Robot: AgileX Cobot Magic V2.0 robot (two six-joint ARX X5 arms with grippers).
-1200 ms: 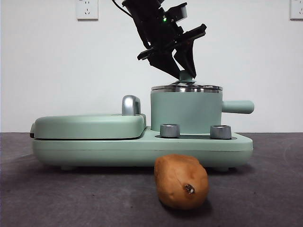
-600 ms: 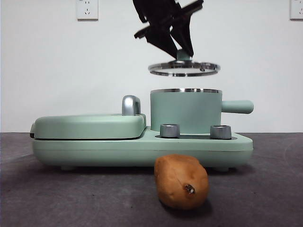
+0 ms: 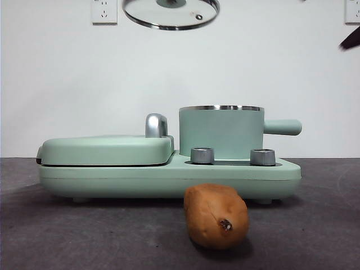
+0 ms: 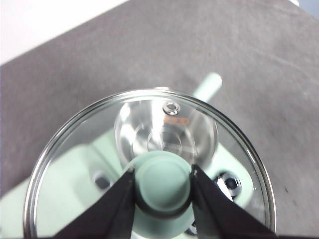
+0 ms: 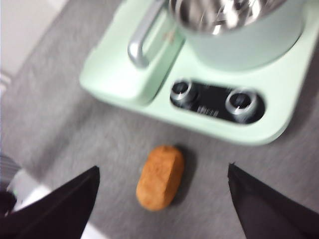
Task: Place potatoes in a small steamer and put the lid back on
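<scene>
The orange-brown potato [image 3: 216,216] lies on the dark table in front of the appliance; it also shows in the right wrist view [image 5: 160,177]. The mint-green steamer [image 3: 221,132] stands open, its steel inside showing [image 5: 224,12]. My left gripper [image 4: 162,180] is shut on the mint knob of the glass lid [image 4: 89,149] and holds it high above the steamer. The lid [image 3: 170,13] shows at the top edge of the front view. My right gripper [image 5: 162,191] is open, high above the potato; a black tip [image 3: 350,39] shows at the right edge of the front view.
The steamer sits on a mint-green appliance base [image 3: 169,177] with two steel dials [image 3: 202,155] and a flat griddle cover [image 3: 107,149] with a chrome handle [image 3: 156,125] on its left. A white wall with sockets stands behind.
My left gripper lifted the lid off the steamer and carried it up and to the left, out of most of the front view. A black tip has appeared at the right edge.
</scene>
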